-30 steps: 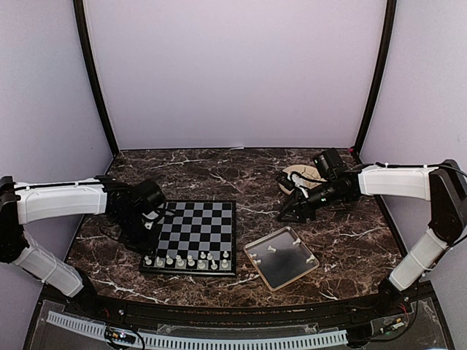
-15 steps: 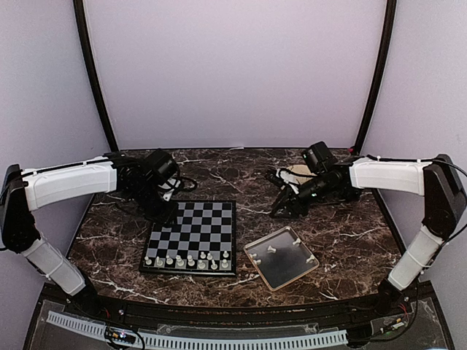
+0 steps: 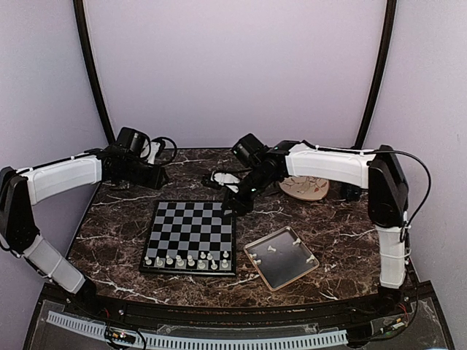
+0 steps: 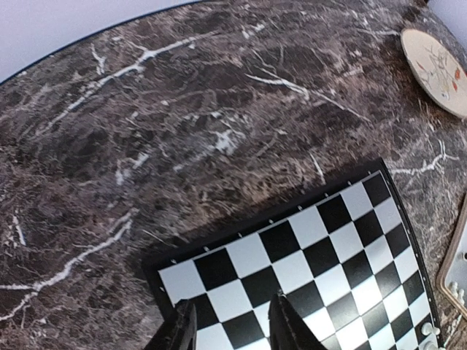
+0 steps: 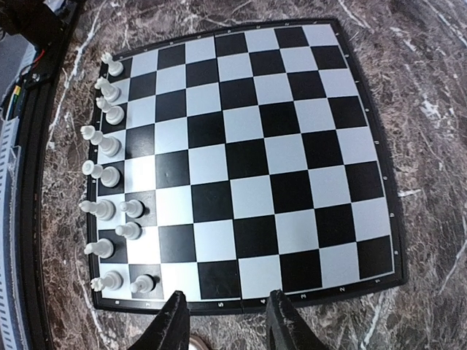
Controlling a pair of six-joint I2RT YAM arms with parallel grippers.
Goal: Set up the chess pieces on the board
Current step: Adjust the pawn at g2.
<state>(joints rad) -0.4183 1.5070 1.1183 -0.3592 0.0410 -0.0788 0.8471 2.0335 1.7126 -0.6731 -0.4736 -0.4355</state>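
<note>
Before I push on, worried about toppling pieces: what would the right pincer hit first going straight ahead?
Probably bare squares of the chessboard near its edge, though depth is unclear; the chess pieces stand well aside.

White, seemingly ribbed arms, black joints

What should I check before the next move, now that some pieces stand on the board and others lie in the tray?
1. Right gripper empty: ok, jaws apart, nothing between.
2. Left gripper empty: ok, open, far from the pieces.
3. Tray pieces left to fetch: ok, a few lie in the tray.
4. Free squares in the second row of the board: ok, only three taken.
5. Standing pieces upright: ok.
6. Kind of each tray piece: cannot tell.
</note>
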